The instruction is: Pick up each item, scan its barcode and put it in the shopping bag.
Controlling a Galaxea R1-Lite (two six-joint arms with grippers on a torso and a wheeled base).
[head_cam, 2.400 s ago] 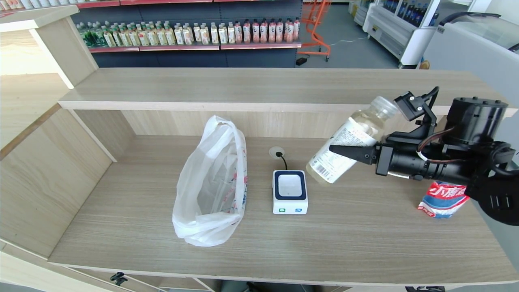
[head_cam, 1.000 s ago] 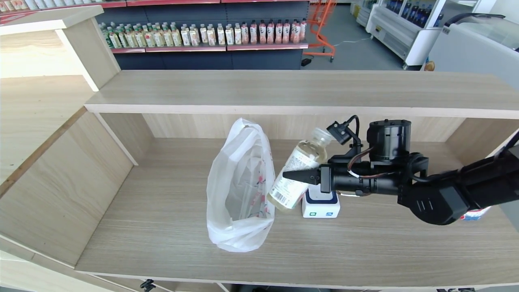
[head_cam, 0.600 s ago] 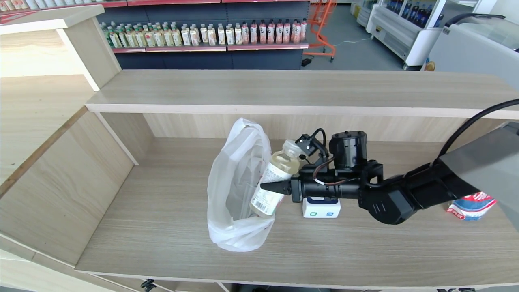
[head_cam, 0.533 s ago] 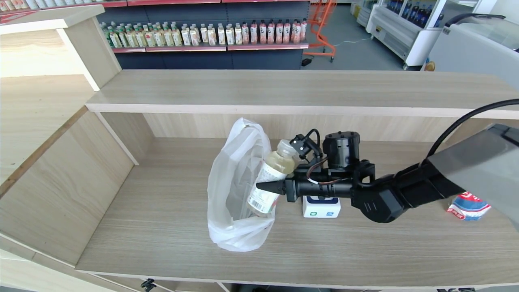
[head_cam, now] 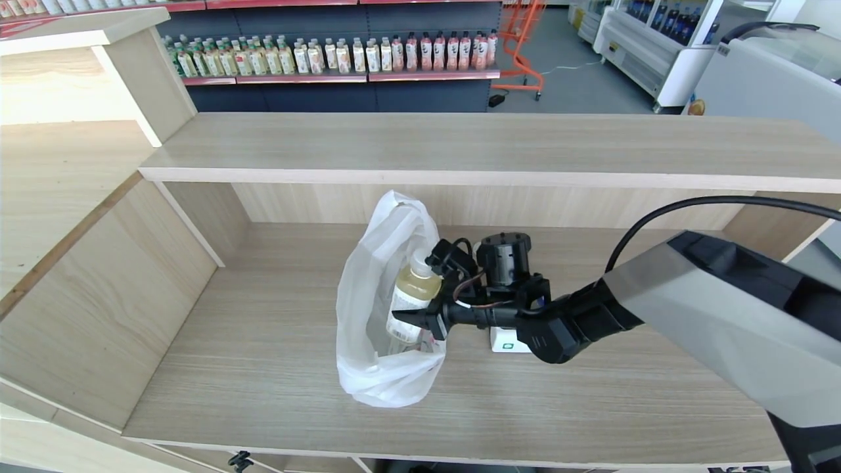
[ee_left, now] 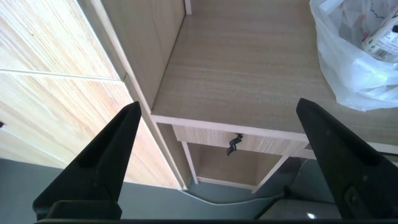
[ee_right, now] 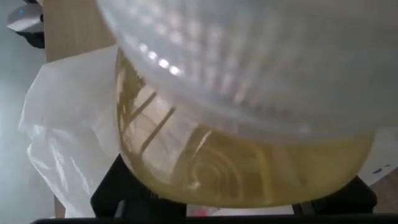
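Note:
A clear bottle (head_cam: 411, 299) of pale yellow drink with a white label stands nearly upright inside the mouth of the white plastic shopping bag (head_cam: 374, 368) at the counter's middle. My right gripper (head_cam: 409, 322) is shut on the bottle's body, reaching in from the right over the bag's rim. The bottle's cap and shoulder (ee_right: 249, 124) loom close in the right wrist view, with bag plastic (ee_right: 62, 137) beside them. The white scanner (head_cam: 504, 341) sits right of the bag, mostly behind the right arm. My left gripper (ee_left: 217, 162) hangs open off the counter's front left corner, nothing between its fingers.
A raised wooden ledge (head_cam: 473, 148) runs along the back of the counter (head_cam: 591, 407), and a wooden side wall (head_cam: 98, 315) closes the left. The bag (ee_left: 364, 56) lies near the counter's front edge in the left wrist view. Store shelves with bottles stand far behind.
My right gripper carried the bottle left from above the scanner and lowered it into the bag's mouth. The bottle turned from tilted to nearly upright. The head camera shifted early on.

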